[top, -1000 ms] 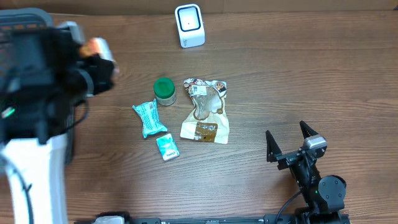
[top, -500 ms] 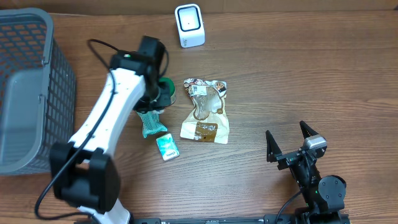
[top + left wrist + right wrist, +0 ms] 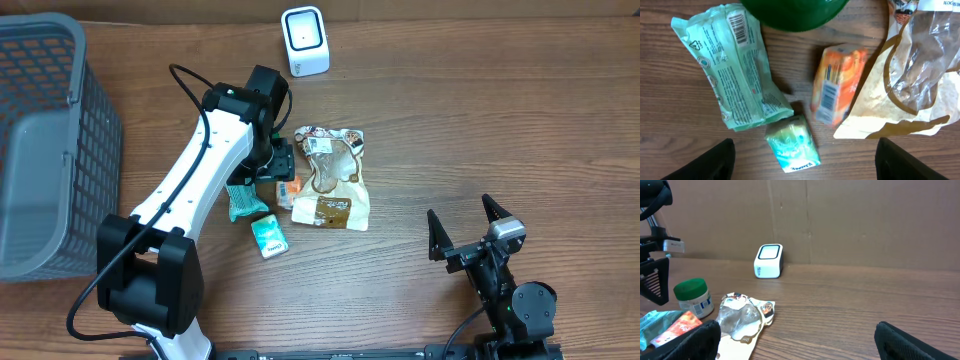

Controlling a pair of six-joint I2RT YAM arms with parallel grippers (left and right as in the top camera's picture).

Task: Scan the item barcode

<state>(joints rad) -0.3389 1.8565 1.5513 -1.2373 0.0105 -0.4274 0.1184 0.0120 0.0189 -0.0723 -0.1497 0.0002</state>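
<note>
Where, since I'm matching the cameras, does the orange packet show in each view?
Overhead: orange packet near centre, left of the clear bag.
Left wrist: right of centre, barcode facing up.
Right wrist: lower left corner.
Shared landmark: the clear bag, beside the packet in all three.

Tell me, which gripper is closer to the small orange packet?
Left. The left gripper hovers just over the orange packet; the right gripper sits far off to the packet's right.
</note>
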